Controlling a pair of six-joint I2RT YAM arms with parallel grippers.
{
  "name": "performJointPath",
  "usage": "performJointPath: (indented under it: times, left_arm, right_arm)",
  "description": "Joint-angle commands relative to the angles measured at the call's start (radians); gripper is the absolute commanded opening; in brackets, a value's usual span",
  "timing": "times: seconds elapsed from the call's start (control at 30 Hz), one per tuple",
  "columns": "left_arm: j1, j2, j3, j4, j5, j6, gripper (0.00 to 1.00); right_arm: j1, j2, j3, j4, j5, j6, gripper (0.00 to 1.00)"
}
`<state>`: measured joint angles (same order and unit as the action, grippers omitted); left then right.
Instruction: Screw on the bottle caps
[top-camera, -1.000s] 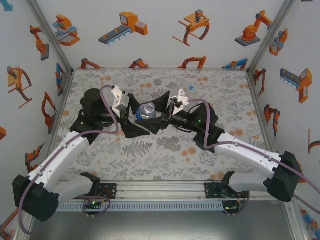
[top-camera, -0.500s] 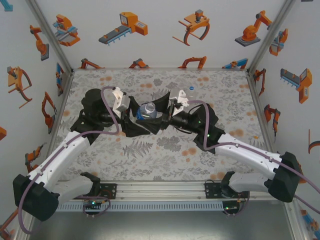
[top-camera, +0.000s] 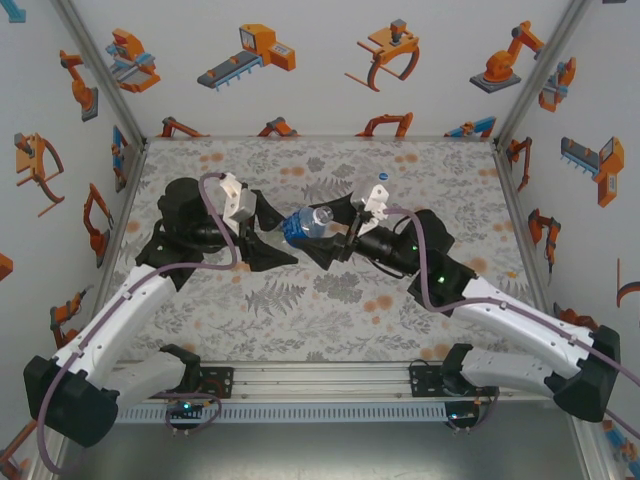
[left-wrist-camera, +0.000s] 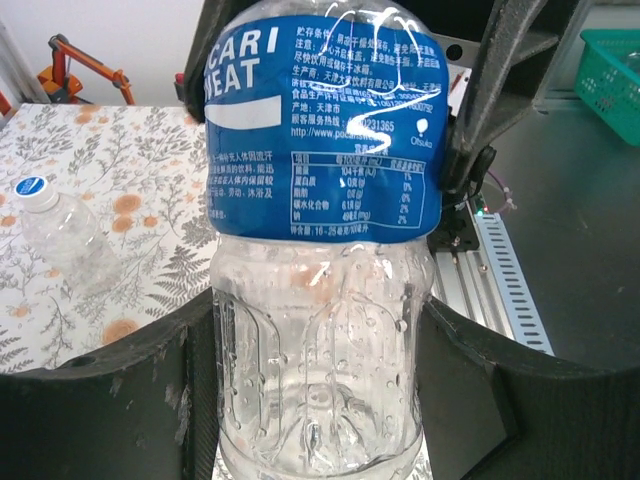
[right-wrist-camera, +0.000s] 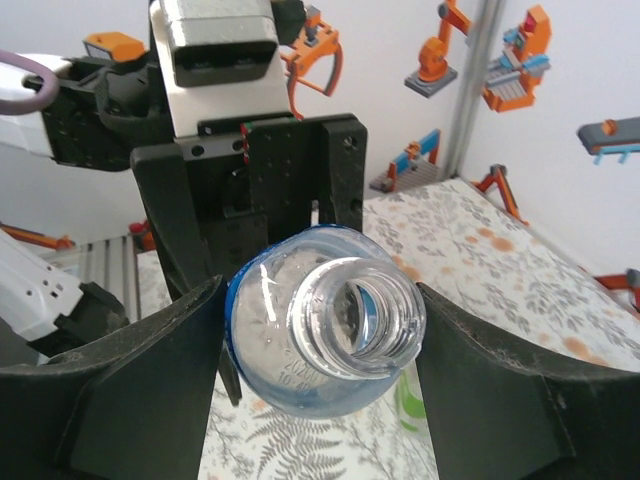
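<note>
A clear bottle with a blue label band (top-camera: 308, 222) hangs tilted above the mat between both arms, its neck toward the right. My left gripper (top-camera: 275, 232) is shut on its ribbed base (left-wrist-camera: 320, 380), both fingers pressed to the sides. My right gripper (top-camera: 330, 228) is around the bottle's blue shoulder (right-wrist-camera: 255, 350). The threaded neck (right-wrist-camera: 355, 318) is open, facing the right wrist camera. A second clear bottle (left-wrist-camera: 62, 238) rests on the mat at the back with a blue-and-white bottle cap (left-wrist-camera: 30, 188) on it. That cap (top-camera: 383, 176) is also in the top view.
The floral mat (top-camera: 330, 320) runs to patterned walls at the back and both sides. An aluminium rail (top-camera: 320, 385) with the arm bases crosses the near edge. A green basket (left-wrist-camera: 610, 65) sits off the table. Something green (right-wrist-camera: 408, 405) lies below the held bottle's neck.
The left jaws have closed in on the bottle's base. The right arm has shifted right and slightly to the front, and the bottle has tipped from nearly upright to leaning with its neck to the right.
</note>
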<state>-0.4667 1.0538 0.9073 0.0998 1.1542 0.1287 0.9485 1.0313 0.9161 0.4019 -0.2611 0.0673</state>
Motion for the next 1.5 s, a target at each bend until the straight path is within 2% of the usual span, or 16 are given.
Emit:
performJointPath:
  times: [0.0,0.13,0.3,0.53,0.67,0.97,1.03,1.17,1.3,1.37,1.47]
  left_arm:
    - [0.051,0.006,0.023,-0.032,-0.083,-0.024,0.00]
    - [0.052,0.013,0.023,-0.023,-0.060,-0.028,0.00]
    - [0.051,0.014,0.010,0.027,-0.011,-0.047,0.00]
    - [0.035,0.018,0.008,0.050,0.031,-0.060,0.00]
    - [0.032,0.014,0.008,0.046,0.028,-0.057,0.00]
    - [0.027,0.008,0.012,0.038,0.030,-0.054,0.00]
    - [0.026,0.008,0.010,0.037,0.030,-0.053,0.00]
    - [0.025,0.011,0.016,0.025,0.030,-0.046,0.00]
    - [0.025,0.013,0.017,0.020,0.026,-0.046,0.00]
    - [0.025,0.013,0.018,0.019,0.020,-0.046,0.11]
    - [0.024,0.012,0.015,0.020,0.007,-0.050,0.39]
  right_arm:
    - [0.002,-0.078,0.016,-0.040,0.046,-0.068,0.64]
    - [0.002,-0.084,0.008,-0.047,0.031,-0.067,0.62]
    - [0.002,-0.027,0.037,-0.019,-0.045,-0.019,0.63]
    - [0.003,0.109,0.036,0.246,-0.144,0.163,0.68]
    - [0.004,0.165,0.050,0.309,-0.142,0.214,0.71]
    - [0.003,0.231,0.082,0.302,-0.102,0.204,0.79]
    - [0.003,0.240,0.084,0.300,-0.089,0.200,0.79]
    - [0.003,0.262,0.106,0.307,-0.104,0.207,0.73]
    - [0.004,0.265,0.118,0.312,-0.112,0.221,0.55]
    - [0.004,0.259,0.112,0.310,-0.095,0.227,0.43]
    - [0.005,0.251,0.108,0.306,-0.066,0.235,0.30]
